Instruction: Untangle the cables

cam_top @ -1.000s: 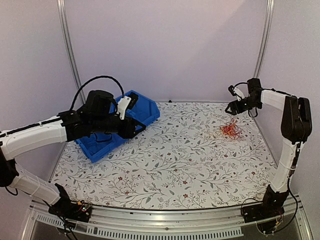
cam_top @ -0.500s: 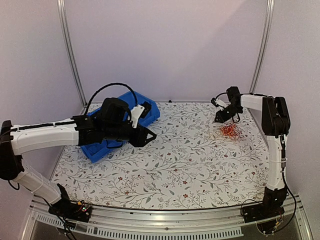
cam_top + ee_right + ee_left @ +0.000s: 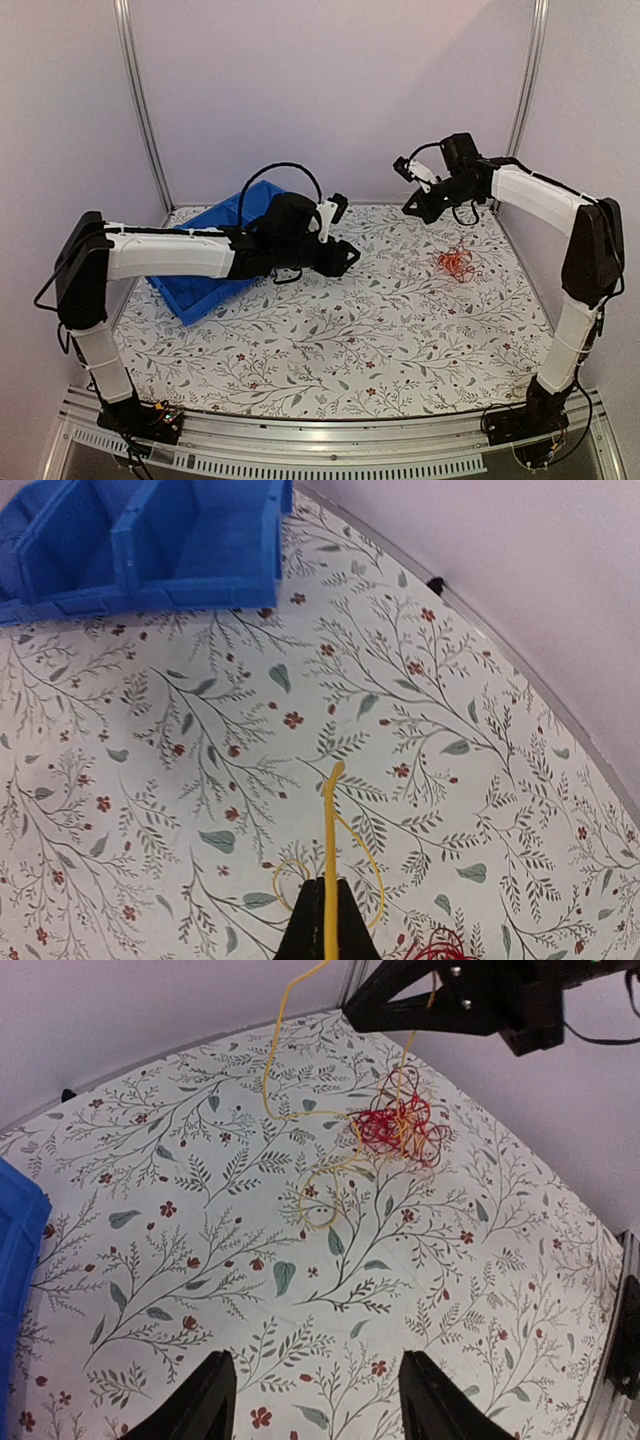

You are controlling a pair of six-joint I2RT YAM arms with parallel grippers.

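Right gripper (image 3: 410, 206), jaws pressed together on the yellow cable (image 3: 268, 1070), holds the strand raised above the far right part of the worktop (image 3: 350, 340). The strand runs down to the red tangle (image 3: 400, 1125), which lies near the far right corner with a yellow loop on the surface beside it. Left gripper (image 3: 315, 1360), jaws spread and empty, hangs over the worktop's middle, facing the tangle. Blue bin (image 3: 195, 290) sits at the far left corner.

Likely failures: nothing pins the tangle, so a further pull may lift the whole clump or tighten its knots. The thin strand, pinched partway along, may also slip free.
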